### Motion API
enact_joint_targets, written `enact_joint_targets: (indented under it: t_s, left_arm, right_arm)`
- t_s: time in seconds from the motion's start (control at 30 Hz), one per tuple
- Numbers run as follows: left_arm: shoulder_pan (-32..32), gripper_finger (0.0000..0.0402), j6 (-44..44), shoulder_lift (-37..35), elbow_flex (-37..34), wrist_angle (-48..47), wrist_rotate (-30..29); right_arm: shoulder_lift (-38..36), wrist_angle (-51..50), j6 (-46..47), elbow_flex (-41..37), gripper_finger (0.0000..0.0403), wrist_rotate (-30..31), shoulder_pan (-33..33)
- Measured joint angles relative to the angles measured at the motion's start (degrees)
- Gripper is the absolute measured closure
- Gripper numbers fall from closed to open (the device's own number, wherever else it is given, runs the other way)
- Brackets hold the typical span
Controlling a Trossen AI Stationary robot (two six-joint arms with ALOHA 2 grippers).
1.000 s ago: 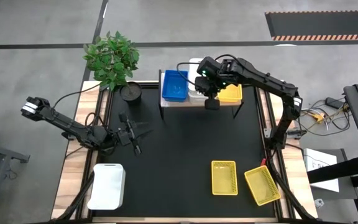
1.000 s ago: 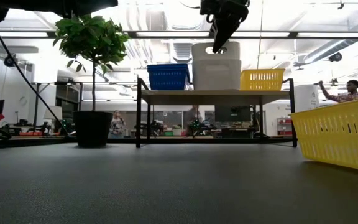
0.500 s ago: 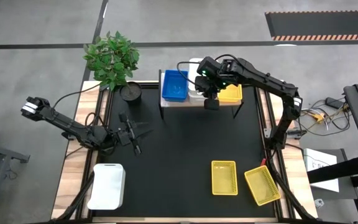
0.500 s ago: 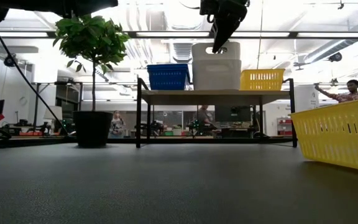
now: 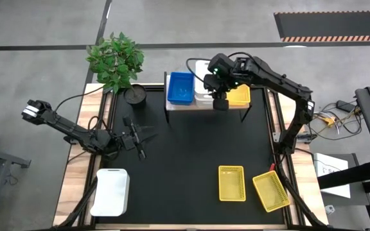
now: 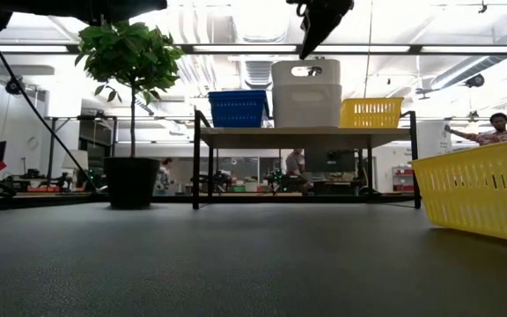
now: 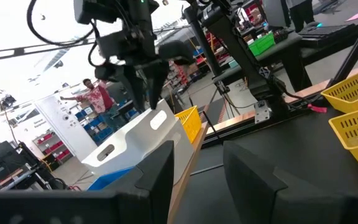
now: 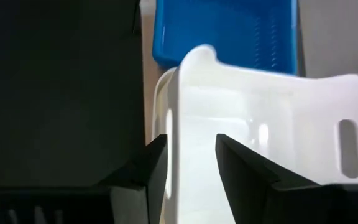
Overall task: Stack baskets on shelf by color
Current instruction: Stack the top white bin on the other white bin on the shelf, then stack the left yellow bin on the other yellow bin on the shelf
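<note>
The shelf (image 5: 172, 106) stands at the table's far edge. It carries a blue basket (image 5: 180, 87), a nested pair of white baskets (image 6: 306, 92) and a yellow basket (image 5: 239, 96), side by side. My right gripper (image 6: 304, 48) is open, just above the upper white basket's near end (image 8: 185, 93), and touches nothing. My left gripper (image 5: 141, 142) is open and empty over the mat at the left. Another white basket (image 5: 111, 191) lies on the mat near the left front. Two yellow baskets (image 5: 231, 183) (image 5: 270, 190) lie at the right front.
A potted plant (image 5: 133, 95) stands left of the shelf, its leaves (image 5: 114, 59) spreading beyond the table's far edge. The black mat (image 5: 191, 154) between the shelf and the front baskets is bare. People show in the room behind the table (image 6: 495, 128).
My right gripper has risen straight up off the upper white basket's near end, from level with its handle hole to clear above its rim. The nested white baskets have stayed on the shelf.
</note>
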Motion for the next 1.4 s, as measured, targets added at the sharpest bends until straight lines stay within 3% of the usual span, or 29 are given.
enact_joint_targets:
  t_s: [0.17, 0.4, 0.67, 1.1, 1.23, 1.4]
  left_arm:
    - [0.01, 0.0279, 0.00, 0.00, 0.00, 0.00, 0.00]
    - [0.02, 0.0279, 0.00, 0.00, 0.00, 0.00, 0.00]
    - [0.02, 0.0279, -0.02, 0.00, -0.02, 0.00, 0.00]
    - [0.00, 0.0279, -0.04, 0.00, -0.05, 0.00, 0.00]
    - [0.01, 0.0279, -0.11, 0.00, -0.42, 0.00, 0.00]
    - [0.01, 0.0279, -1.41, 0.00, -1.05, 0.00, -0.01]
  right_arm:
    - [-0.10, 0.53, 0.07, 1.95, 0.0296, 0.02, -0.03]
    - [0.11, 1.21, -0.15, -0.24, 0.0386, -0.01, 0.00]
    - [0.81, 1.41, 0.34, -4.26, 0.0390, -0.15, 0.00]
    - [-2.80, 1.22, 1.28, -3.45, 0.0391, -0.87, 1.82]
    - [-5.93, 2.83, 3.10, -7.90, 0.0394, -3.64, 5.12]
    - [-12.54, 12.85, 4.88, -20.45, 0.0394, -3.91, 12.53]
